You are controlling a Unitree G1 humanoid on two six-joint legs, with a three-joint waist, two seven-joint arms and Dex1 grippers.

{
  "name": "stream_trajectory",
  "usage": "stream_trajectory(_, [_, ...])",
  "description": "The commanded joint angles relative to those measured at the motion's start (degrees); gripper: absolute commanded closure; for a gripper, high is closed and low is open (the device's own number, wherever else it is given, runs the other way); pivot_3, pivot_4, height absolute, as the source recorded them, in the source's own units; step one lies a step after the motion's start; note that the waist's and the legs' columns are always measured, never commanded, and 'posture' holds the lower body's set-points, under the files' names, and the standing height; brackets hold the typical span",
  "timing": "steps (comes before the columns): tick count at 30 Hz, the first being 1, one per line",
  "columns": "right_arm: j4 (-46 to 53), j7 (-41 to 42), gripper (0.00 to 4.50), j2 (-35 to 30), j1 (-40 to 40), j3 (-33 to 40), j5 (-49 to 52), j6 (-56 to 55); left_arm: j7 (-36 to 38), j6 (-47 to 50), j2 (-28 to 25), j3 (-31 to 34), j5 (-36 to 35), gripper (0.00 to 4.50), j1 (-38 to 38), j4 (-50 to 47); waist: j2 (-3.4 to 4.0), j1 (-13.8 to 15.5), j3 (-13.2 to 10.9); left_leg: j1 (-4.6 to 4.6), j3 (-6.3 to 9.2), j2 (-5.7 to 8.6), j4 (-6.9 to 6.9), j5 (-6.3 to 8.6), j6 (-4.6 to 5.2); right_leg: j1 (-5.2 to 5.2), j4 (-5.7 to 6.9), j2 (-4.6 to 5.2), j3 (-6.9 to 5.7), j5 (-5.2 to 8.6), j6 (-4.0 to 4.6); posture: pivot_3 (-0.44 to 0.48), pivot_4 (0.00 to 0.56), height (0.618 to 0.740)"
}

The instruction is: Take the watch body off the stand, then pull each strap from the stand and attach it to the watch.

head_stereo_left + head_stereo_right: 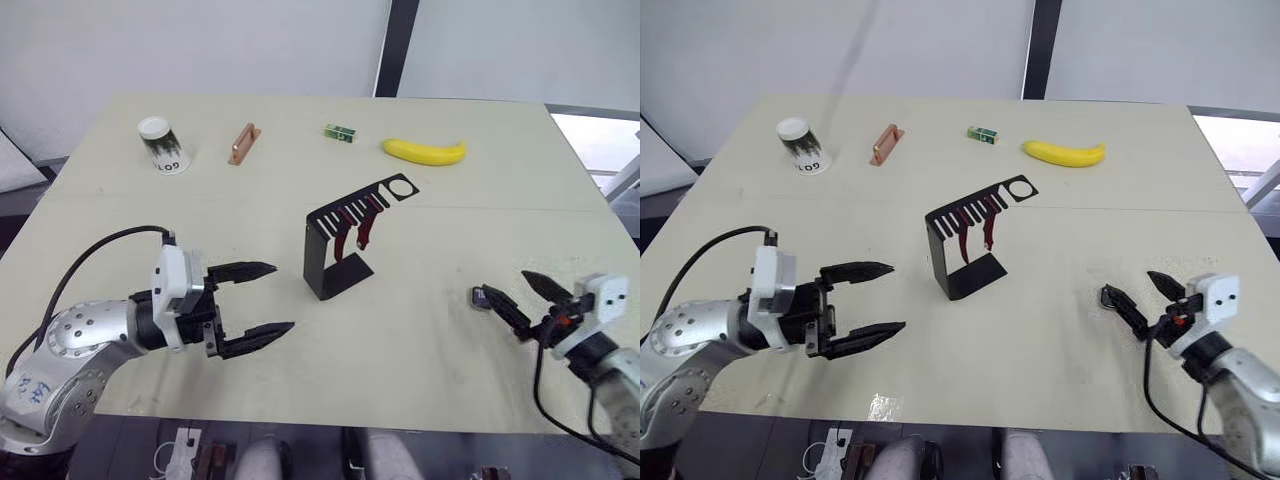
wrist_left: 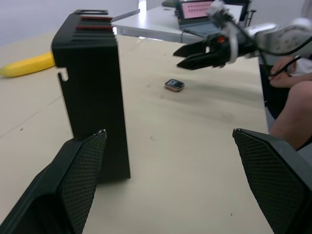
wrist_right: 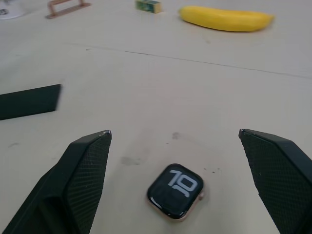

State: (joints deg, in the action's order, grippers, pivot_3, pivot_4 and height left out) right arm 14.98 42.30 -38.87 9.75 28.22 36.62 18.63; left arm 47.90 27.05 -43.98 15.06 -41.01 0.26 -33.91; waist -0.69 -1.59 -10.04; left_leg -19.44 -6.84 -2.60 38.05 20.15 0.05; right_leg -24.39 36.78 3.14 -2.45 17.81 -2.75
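The watch body (image 3: 175, 190) lies face up on the table (image 1: 450, 220), off the stand (image 1: 345, 240), between the wide-open fingers of the right pincer (image 1: 512, 295). From the head it is half hidden behind a fingertip. Both straps (image 1: 357, 228) hang from the stand's slotted top. The left pincer (image 1: 256, 305), wide open and empty, faces the stand

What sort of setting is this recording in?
Probably a lab or office test bench: a plain table set with unrelated props like a banana and paper cup, and an open laptop on a desk behind.
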Motion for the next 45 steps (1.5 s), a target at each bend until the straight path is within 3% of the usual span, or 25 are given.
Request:
stream_trajectory(1, [-2.92,12.11,0.06,-4.37,1.48,4.41,-1.03,-8.8,-1.86,-5.2,2.54,5.87,4.16,0.0,6.24,1.37,0.01,0.02,0.0,0.01,-0.02,0.01,0.0,0.02,0.02,0.01,-0.02,0.0,0.02,0.0,0.0,0.0,0.15,0.739])
stream_trajectory(3, [-11.31,17.6,0.06,-8.2,2.06,5.88,-5.54,-16.43,-2.65,-9.16,4.85,9.5,7.53,0.0,11.89,3.17,-0.01,0.02,-0.01,0.03,-0.06,0.0,-0.01,0.07,0.04,0.03,-0.11,-0.03,0.05,0.0,0.0,0.0,0.15,0.739])
stream_trajectory(7, [-31.8,20.85,0.06,-14.55,-0.81,6.93,-11.13,-24.4,-1.85,-17.65,7.49,14.64,13.45,0.0,20.03,7.97,-0.14,0.06,-0.03,0.14,-0.12,0.01,0.0,0.12,0.12,0.18,-0.31,-0.03,0.04,0.0,-0.01,0.0,0.15,0.739])
stream_trajectory(11, [-51.89,19.53,0.06,-18.49,-5.66,8.37,-14.81,-34.16,-3.09,-24.91,8.18,19.6,17.86,0.0,22.53,15.61,-0.15,0.09,-0.04,0.23,-0.17,0.0,0.01,0.14,0.15,0.26,-0.36,-0.03,0.07,0.01,0.02,0.0,0.15,0.739])
stream_trajectory(15, [-61.4,19.08,0.06,-19.64,-8.65,7.96,-16.33,-41.02,-4.67,-26.53,8.85,21.23,18.0,0.0,22.44,16.44,-0.14,-0.05,-0.04,0.26,-0.21,-0.03,0.0,0.14,0.14,0.27,-0.37,-0.04,0.1,0.02,0.03,0.0,0.15,0.739])
stream_trajectory(17, [-60.7,20.27,0.06,-18.1,-10.18,6.21,-16.06,-42.33,-5.41,-25.72,10.18,18.73,17.74,0.0,23.19,12.53,-0.1,-0.21,-0.02,0.27,-0.22,-0.05,0.0,0.14,0.13,0.29,-0.36,-0.04,0.11,0.01,0.02,0.0,0.15,0.739])
stream_trajectory(23, [-44.31,27.08,0.06,-11.16,-12.25,2.53,-7.88,-37.12,-10.69,-19.25,14.2,10.85,17.26,0.0,24.13,-0.61,0.06,-0.61,-0.01,0.49,-0.24,-0.24,-0.04,0.28,-0.1,0.72,-0.33,-0.2,0.19,0.0,0.0,0.0,0.15,0.739])
stream_trajectory(28, [-23.24,26.34,0.06,-7.04,-9.04,0.67,0.7,-26.51,-14.97,-12.41,15.65,2.18,17.25,0.0,22.4,-8.65,0.34,0.03,0.03,0.48,-0.22,-0.23,-0.03,0.29,-0.07,0.72,-0.33,-0.19,0.19,0.0,0.0,0.0,0.15,0.739])
stream_trajectory(33, [-6.77,23.77,0.06,-1.83,-0.46,-0.74,2.13,-24.16,-21.23,-8.37,18.68,-10.35,23.49,0.0,16.56,-11.42,0.33,1.3,0.05,0.63,0.01,-0.19,-0.02,0.31,-0.04,0.74,-0.39,-0.19,0.17,0.0,-0.01,0.0,0.15,0.739])
stream_trajectory(40, [-0.21,20.77,0.06,-0.06,4.97,0.05,1.39,-21.32,-32.95,-7.35,28.48,-26.45,36.64,0.0,8.16,-7.49,0.3,1.42,0.04,0.56,-0.09,-0.15,-0.01,0.4,0.06,0.87,-0.5,-0.23,0.32,-0.04,-0.08,0.0,0.15,0.739])
stream_trajectory(45, [0.81,21.65,0.06,-0.9,5.78,-0.16,1.53,-20.07,-41.67,-6.46,35.09,-30.24,44.55,0.0,5.89,-3.64,0.28,1.23,0.06,0.58,-0.18,-0.25,-0.03,0.39,0.03,0.9,-0.53,-0.48,0.53,-0.03,-0.07,0.0,0.15,0.739])
